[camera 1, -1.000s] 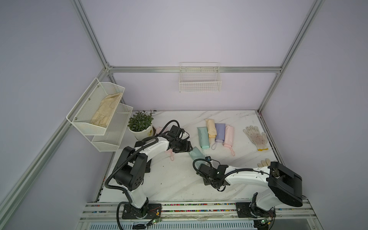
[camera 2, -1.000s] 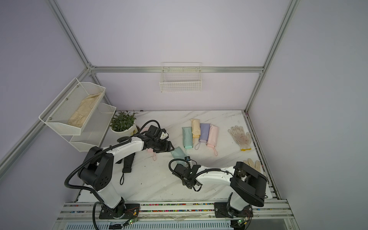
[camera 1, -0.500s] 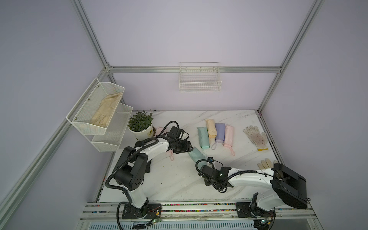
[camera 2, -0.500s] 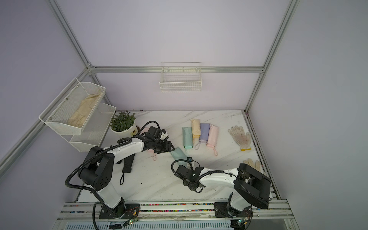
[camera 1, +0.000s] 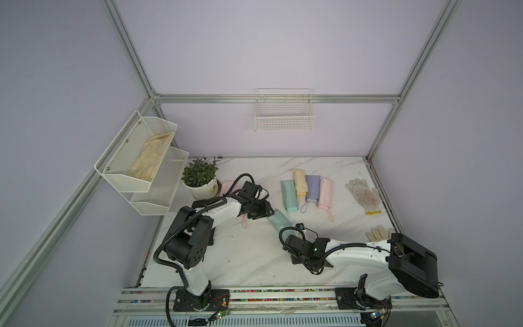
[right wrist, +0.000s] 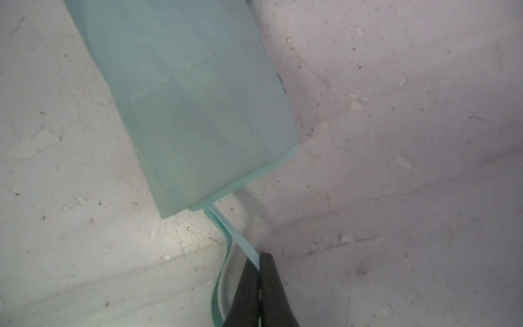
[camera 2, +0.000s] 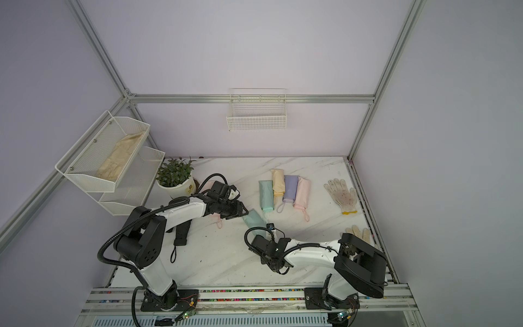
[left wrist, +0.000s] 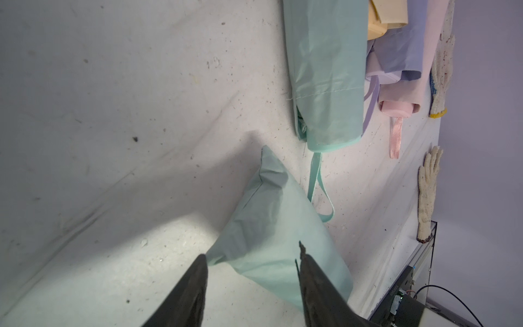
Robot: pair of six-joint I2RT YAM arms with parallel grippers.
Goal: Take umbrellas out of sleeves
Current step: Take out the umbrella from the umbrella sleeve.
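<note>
Inside lilac walls [camera 1: 283, 56], over the scuffed white marble table [camera 1: 240, 254], the right arm [camera 1: 353, 254] has drawn back slightly toward the near right since a second ago. The mint sleeve [camera 1: 278, 220] lies mid-table, hardly shifted. The left gripper [left wrist: 252, 253] has its jaws spread astride the sleeve's far end, and the right gripper [right wrist: 259, 263] pinches the mint strap [right wrist: 243, 240] at its near end.
</note>
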